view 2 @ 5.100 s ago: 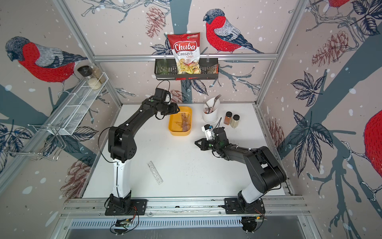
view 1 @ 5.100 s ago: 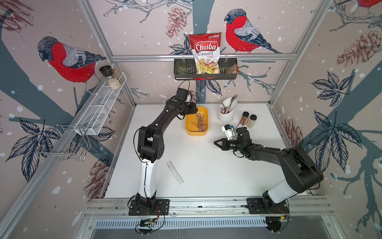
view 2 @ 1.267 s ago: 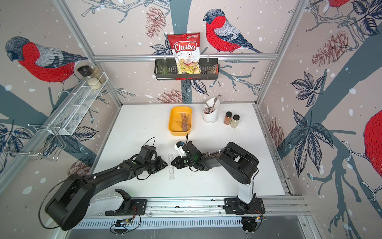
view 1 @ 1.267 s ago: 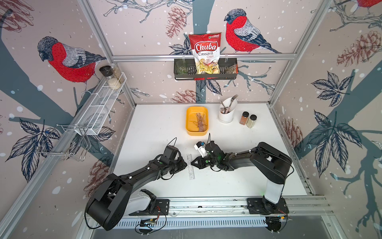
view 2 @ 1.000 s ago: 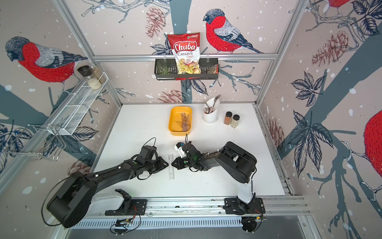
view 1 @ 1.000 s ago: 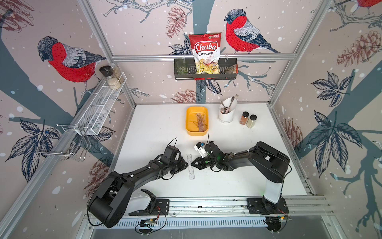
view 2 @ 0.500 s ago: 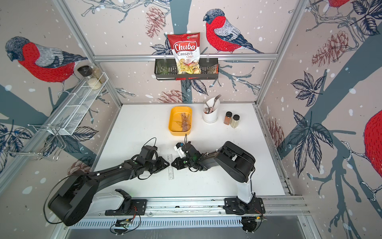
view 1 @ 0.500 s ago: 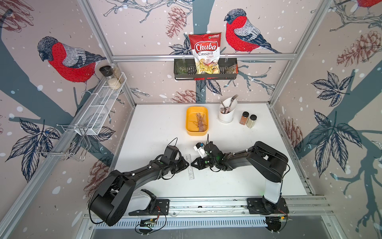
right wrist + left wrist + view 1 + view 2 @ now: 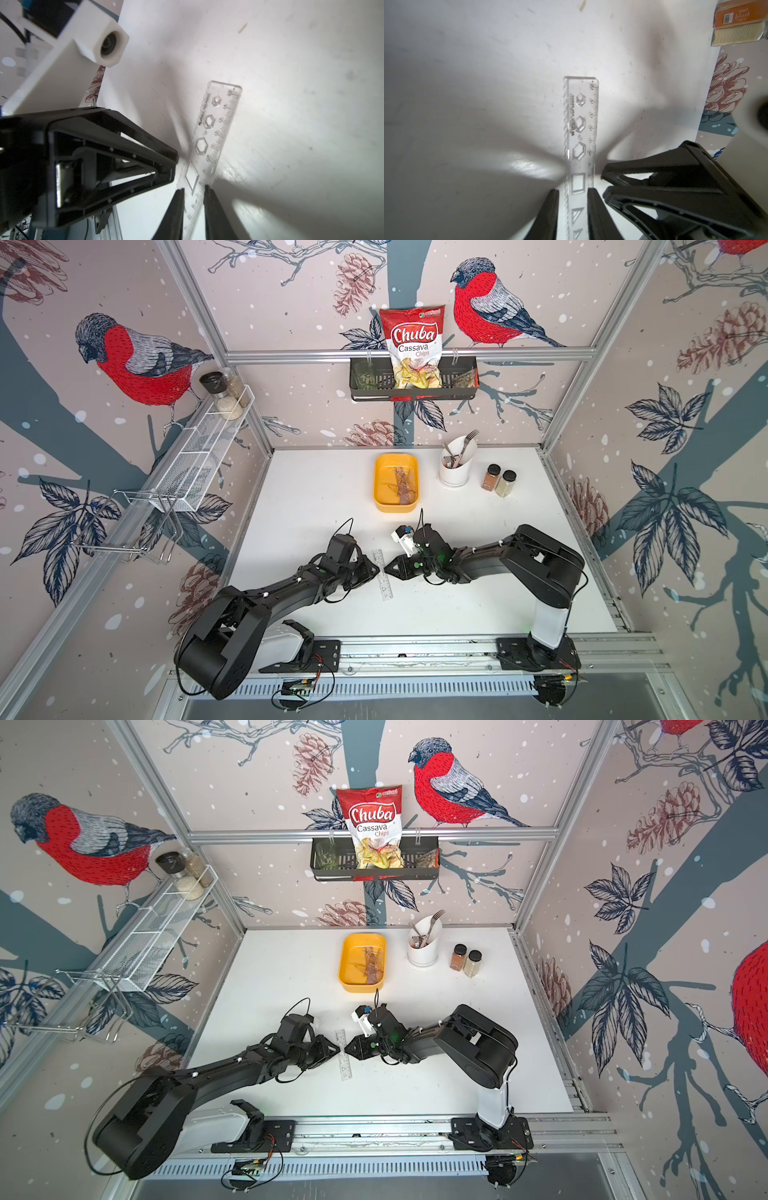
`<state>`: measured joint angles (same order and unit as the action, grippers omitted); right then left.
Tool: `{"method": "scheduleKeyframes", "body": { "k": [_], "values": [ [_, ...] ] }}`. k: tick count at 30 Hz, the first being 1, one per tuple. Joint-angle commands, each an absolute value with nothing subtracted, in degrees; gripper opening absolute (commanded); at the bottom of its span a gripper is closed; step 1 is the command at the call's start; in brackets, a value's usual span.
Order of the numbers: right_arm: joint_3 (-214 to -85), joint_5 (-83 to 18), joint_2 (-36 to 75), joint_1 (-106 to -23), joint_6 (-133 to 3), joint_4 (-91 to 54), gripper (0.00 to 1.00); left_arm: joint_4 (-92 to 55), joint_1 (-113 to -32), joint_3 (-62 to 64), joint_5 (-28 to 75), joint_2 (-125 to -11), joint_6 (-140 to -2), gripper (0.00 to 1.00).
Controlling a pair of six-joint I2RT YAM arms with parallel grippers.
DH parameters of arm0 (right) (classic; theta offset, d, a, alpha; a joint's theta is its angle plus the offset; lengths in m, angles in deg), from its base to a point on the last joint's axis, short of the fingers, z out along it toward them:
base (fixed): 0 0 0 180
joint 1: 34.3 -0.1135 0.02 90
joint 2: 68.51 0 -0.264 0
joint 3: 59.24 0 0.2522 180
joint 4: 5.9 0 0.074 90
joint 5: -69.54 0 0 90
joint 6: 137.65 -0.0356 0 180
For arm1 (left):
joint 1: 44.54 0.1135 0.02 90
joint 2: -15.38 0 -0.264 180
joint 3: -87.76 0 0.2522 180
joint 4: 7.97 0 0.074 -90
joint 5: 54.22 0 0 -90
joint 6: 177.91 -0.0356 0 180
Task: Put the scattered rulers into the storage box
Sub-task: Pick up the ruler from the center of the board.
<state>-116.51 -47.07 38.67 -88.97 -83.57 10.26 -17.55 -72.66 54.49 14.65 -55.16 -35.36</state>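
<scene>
A clear stencil ruler (image 9: 385,581) (image 9: 344,1060) lies flat on the white table, front centre. My left gripper (image 9: 375,572) (image 9: 336,1050) reaches it from the left and my right gripper (image 9: 387,570) (image 9: 348,1048) from the right, tips almost meeting over its middle. In the left wrist view the ruler (image 9: 580,128) runs out between the slightly parted fingers of the left gripper (image 9: 573,193). The right wrist view shows the ruler (image 9: 216,124) under the narrowly parted right gripper (image 9: 193,191). The yellow storage box (image 9: 376,485) (image 9: 341,965) at the back holds several pinkish rulers (image 9: 401,485).
A white cutlery cup (image 9: 455,472) and two spice jars (image 9: 498,483) stand right of the box. A wire rack (image 9: 195,456) hangs on the left wall and a black basket (image 9: 413,385) with a chips bag on the back wall. The arm rail (image 9: 415,649) borders the front.
Five seconds ago the left arm was at the back, the right over the middle right of the table, and the ruler lay further front left. Over the last second the arms barely move; the right gripper's jaws part slightly over the ruler.
</scene>
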Motion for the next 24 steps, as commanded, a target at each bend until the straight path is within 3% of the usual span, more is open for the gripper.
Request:
{"method": "scheduleKeyframes", "body": {
  "k": [1, 5, 24],
  "values": [
    [-116.34, -48.30, 38.28, -89.14, -83.77, 12.41, 0.25, -19.87, -71.72, 54.97, 15.91, -53.84, -35.24, 0.37],
    [-116.75, -48.80, 39.02, -89.37, -83.86, 12.71, 0.25, -20.02, -71.43, 54.94, 15.94, -53.23, -35.17, 0.42],
    [-118.06, -48.90, 41.04, -89.68, -83.77, 11.71, 0.20, -18.60, -71.43, 55.36, 14.91, -54.68, -34.99, 0.42]
  ]
}}
